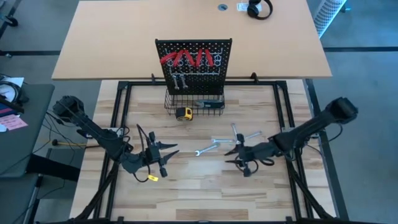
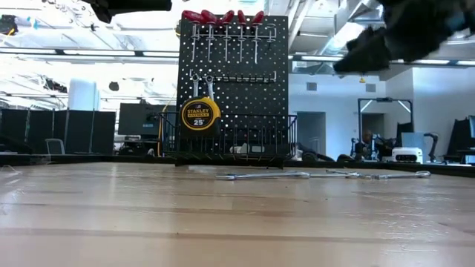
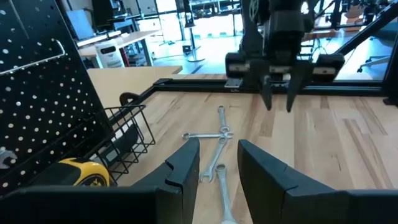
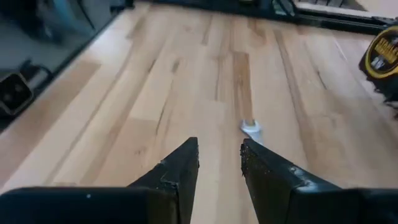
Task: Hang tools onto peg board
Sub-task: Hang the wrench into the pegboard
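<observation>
Silver wrenches (image 1: pixel 231 142) lie loose between my grippers, pegboard (image 1: pixel 193 64) waiting.
Left gripper (image 1: pixel 163 153) and right gripper (image 1: pixel 237 155) both hover empty, fingers parted, facing them to pick.

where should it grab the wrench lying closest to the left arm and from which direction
Grip that wrench mid-shank, coming straight down from above with fingers across its width. It lies flat on the table, and its far end sits close to the other wrenches, so the nearer half is freer. Right end effector is nearest.

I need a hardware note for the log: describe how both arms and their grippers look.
Both arms are dark, jointed and slender, with cables along them. The left gripper has two black, wedge-shaped fingers, and a small yellow tag shows beside it. The right gripper has matching black tapered fingers.
</observation>
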Available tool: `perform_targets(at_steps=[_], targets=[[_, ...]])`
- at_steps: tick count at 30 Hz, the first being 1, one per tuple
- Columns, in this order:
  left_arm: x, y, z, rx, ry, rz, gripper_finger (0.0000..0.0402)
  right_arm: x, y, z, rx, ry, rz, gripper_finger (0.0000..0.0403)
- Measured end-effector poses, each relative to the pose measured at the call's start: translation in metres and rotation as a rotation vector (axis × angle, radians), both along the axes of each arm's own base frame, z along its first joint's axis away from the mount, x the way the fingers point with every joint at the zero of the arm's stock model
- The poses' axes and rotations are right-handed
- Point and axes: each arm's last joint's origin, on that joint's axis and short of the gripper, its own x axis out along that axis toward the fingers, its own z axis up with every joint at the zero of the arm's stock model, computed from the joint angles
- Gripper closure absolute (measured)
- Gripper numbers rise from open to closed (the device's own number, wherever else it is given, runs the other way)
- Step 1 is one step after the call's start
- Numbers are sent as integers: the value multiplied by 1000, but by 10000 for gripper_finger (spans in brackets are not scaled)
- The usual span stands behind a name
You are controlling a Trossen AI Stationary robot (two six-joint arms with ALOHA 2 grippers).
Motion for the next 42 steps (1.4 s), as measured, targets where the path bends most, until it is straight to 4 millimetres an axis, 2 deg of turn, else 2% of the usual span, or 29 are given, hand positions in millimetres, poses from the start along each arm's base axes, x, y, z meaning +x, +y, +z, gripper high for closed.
perform_targets(at_steps=[3, 9, 12, 16, 20, 23, 26, 30, 35, 39, 42], targets=[[2, -1, -5, 16, 21, 1, 299, -2, -4, -22, 34, -58, -16, 256], [17, -4, -28, 26, 85, -24, 299, 12, -12, -43, 54, -110, -66, 194], [30, -4, -43, -1, 104, -79, 299, 18, -20, -50, 58, -108, -106, 162], [54, -6, -70, -29, 84, -183, 299, 21, -28, -58, 69, -94, -224, 149], [74, -4, -99, -97, 28, -189, 299, 18, -26, -53, 29, -129, -309, 148], [90, 1, -115, -147, 0, -149, 299, 12, -19, -39, -21, -195, -359, 148], [109, 5, -128, -142, 45, -123, 297, 2, -7, -26, -91, -257, -451, 148], [139, 5, -136, -110, 165, -173, 282, -12, 9, -16, -179, -304, -557, 148], [171, 10, -135, -56, 346, -147, 234, -17, 19, -19, -194, -302, -560, 148], [184, 17, -125, -58, 383, -113, 195, -16, 19, -25, -199, -288, -566, 148], [185, 26, -126, -55, 391, -81, 180, -15, 19, -27, -202, -285, -565, 148]])
